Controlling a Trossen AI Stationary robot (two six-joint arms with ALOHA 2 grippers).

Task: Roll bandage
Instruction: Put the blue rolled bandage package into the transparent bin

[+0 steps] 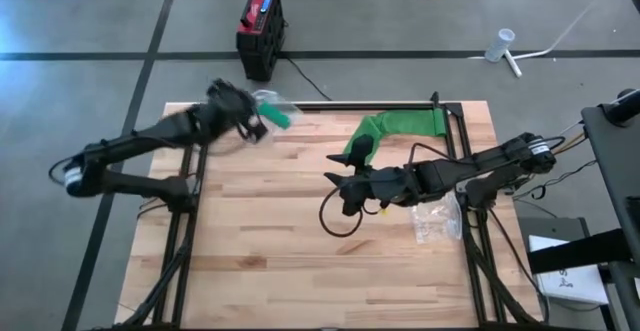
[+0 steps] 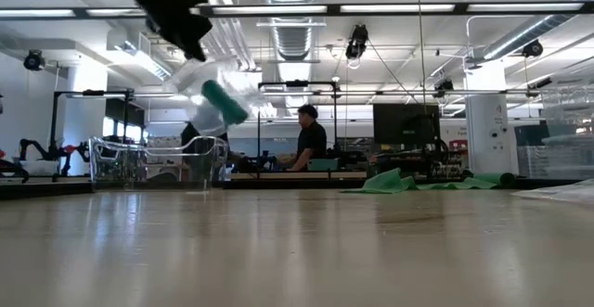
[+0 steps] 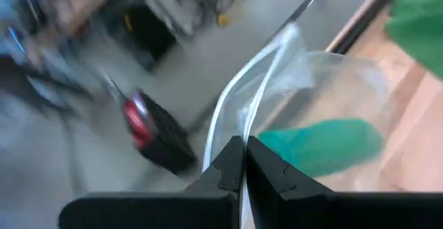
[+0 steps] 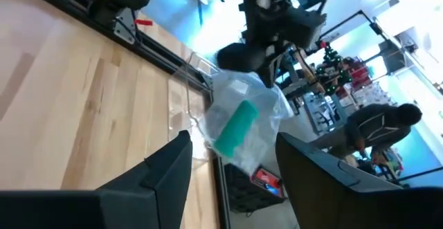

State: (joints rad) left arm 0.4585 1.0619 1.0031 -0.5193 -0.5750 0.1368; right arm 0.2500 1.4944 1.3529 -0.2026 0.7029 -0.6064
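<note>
A: Bandage roll, the teal one, hangs inside a clear plastic bag held up off the desk near its far left corner.

B: Who holds it?

A: The left claw, pinched tight on the bag's thin top edge. The roll sags at the bottom of the bag.

B: And the right claw?

A: Fingers spread apart, empty, hovering mid-desk and aimed at the bag. A loose green bandage strip lies at the desk's far right side.

B: How will it handle?

A: I'd judge the roll light and soft, easily squashed, and the film slippery and floppy, so it will swing. Better to take the roll across its middle through the bag, or grip the bag's lower edge to tip it out.
</note>
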